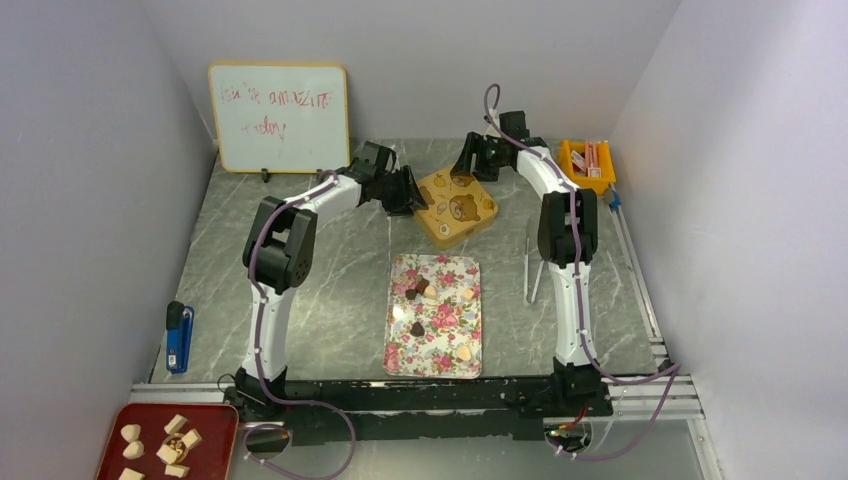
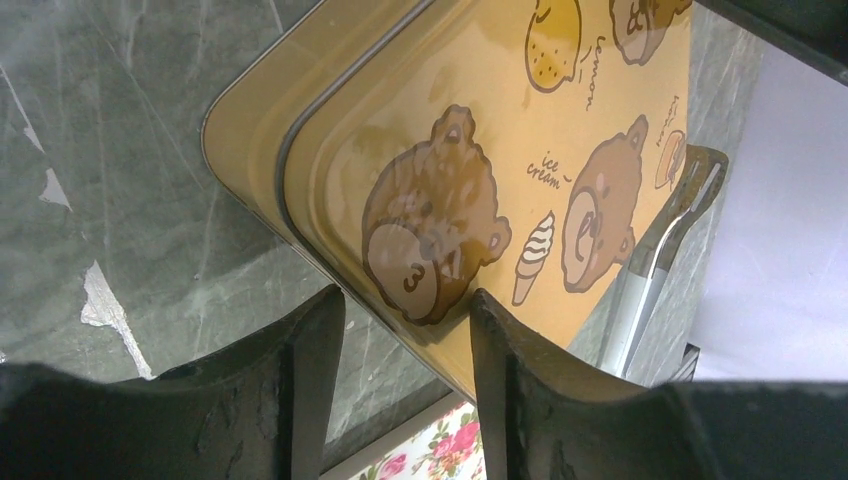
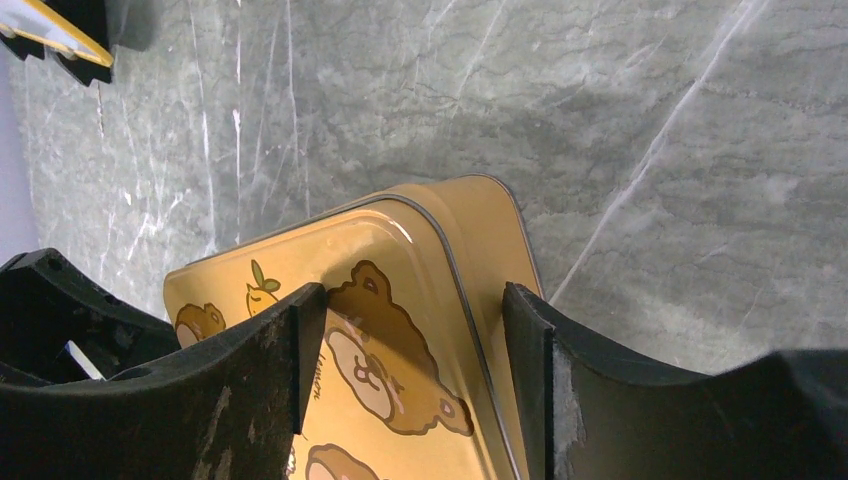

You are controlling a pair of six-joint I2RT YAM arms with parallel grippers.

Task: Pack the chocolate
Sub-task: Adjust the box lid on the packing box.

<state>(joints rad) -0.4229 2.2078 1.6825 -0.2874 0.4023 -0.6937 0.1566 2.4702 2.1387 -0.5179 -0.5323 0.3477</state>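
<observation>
Grey marble table between white walls. At far centre, yellow bear-printed tin, lid on. Left gripper at its left corner, jaws spread, clamping nothing. Right gripper at its far edge, jaws likewise apart astride a corner, gripping nothing. Chocolates, dark and tan, scattered on flowered tray just near of the tin, apart from both grippers.

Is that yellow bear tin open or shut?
Shut: the printed lid lies flat on the tin, its rim seated over the base. The chocolates lie outside on the flowered tray.
</observation>
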